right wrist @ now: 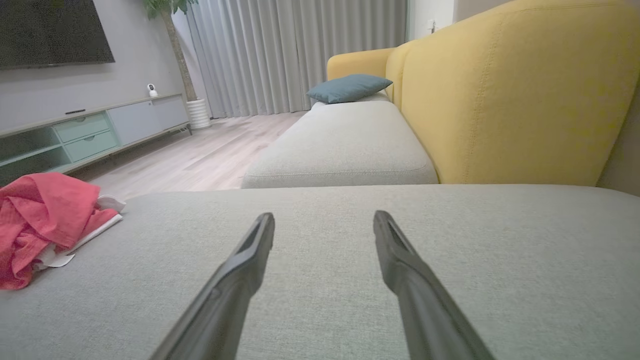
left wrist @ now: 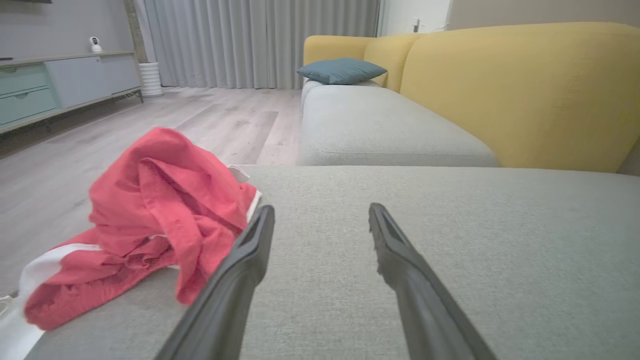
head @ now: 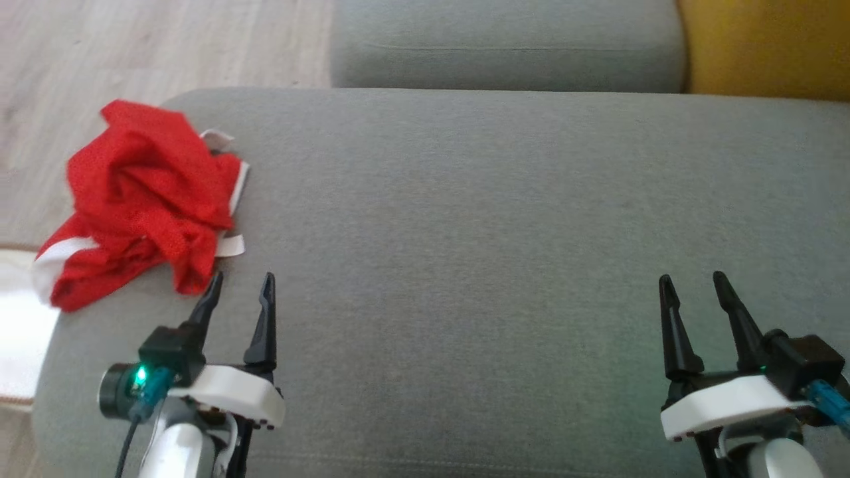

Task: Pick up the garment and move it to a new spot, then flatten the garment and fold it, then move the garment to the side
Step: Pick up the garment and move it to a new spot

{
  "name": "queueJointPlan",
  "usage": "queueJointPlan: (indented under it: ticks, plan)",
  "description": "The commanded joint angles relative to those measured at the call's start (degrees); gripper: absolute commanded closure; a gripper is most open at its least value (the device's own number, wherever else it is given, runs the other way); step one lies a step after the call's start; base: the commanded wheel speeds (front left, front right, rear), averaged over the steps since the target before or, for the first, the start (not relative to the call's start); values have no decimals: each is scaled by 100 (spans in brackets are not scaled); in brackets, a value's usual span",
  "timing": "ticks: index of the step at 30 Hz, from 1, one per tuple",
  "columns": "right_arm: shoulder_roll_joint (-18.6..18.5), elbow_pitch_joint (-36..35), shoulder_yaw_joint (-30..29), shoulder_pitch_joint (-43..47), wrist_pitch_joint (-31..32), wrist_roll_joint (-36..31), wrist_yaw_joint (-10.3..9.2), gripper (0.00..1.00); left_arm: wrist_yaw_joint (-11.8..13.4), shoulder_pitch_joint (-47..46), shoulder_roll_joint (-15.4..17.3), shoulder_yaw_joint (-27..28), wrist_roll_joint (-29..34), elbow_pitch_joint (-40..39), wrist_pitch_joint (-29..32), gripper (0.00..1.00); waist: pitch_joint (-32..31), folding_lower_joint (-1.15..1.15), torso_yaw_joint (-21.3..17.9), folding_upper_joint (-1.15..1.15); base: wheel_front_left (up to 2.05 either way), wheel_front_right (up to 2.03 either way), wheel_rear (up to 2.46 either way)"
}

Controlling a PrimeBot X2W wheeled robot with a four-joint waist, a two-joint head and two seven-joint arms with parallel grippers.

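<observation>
A crumpled red garment point(head: 143, 199) with white trim lies bunched at the left end of the grey cushion point(head: 498, 232), partly hanging over its edge. My left gripper point(head: 241, 285) hovers open just in front of and to the right of it, nothing between its fingers. In the left wrist view the garment point(left wrist: 155, 215) sits left of the left finger point(left wrist: 250, 255), close to its tip. My right gripper point(head: 690, 282) stands open far to the right over bare cushion. From the right wrist view the garment point(right wrist: 45, 220) shows at the far left.
A second grey seat cushion point(head: 505, 43) lies beyond, with a yellow sofa back point(left wrist: 525, 85) and a blue pillow point(left wrist: 342, 70). Wooden floor point(head: 133, 46) is off the cushion's left edge. A low cabinet point(right wrist: 95, 130) stands by the far wall.
</observation>
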Motion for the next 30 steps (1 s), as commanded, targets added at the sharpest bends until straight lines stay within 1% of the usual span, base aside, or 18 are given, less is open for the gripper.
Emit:
queueJointPlan:
  ticks: [1, 10, 16, 20, 24, 28, 30]
  plan:
    - [-29, -245, 156, -133, 7, 6, 44, 0, 30, -378, 67, 247, 12, -173, -70, 0, 20, 0, 194, 0, 0, 0, 0]
    - [-22, -490, 285, -150, 94, -6, 44, 0, 82, -379, 91, 407, -13, -253, -70, 0, 97, 0, 932, 0, 0, 0, 0]
    - [-19, -608, 336, -177, 163, -63, 44, 0, 102, -350, 74, 481, -24, -297, -70, 0, 139, 0, 1212, 0, 0, 0, 0]
    - [-18, -643, 364, -222, 203, -84, 44, 0, 105, -336, 59, 522, -23, -330, -70, 0, 186, 0, 1251, 0, 0, 0, 0]
    - [-18, -684, 394, -297, 238, -89, 44, 0, 116, -362, 30, 550, -15, -363, -70, 0, 316, 0, 1191, 0, 0, 0, 0]
    - [-48, -781, 412, -412, 314, -103, 44, 0, 19, -557, 16, 511, -20, -288, -70, 0, 645, 0, 1053, 0, 0, 0, 0]
    - [-87, -858, 421, -505, 362, -119, 44, 0, -59, -773, -2, 480, -85, -85, -68, 0, 885, 0, 971, 0, 0, 0, 0]
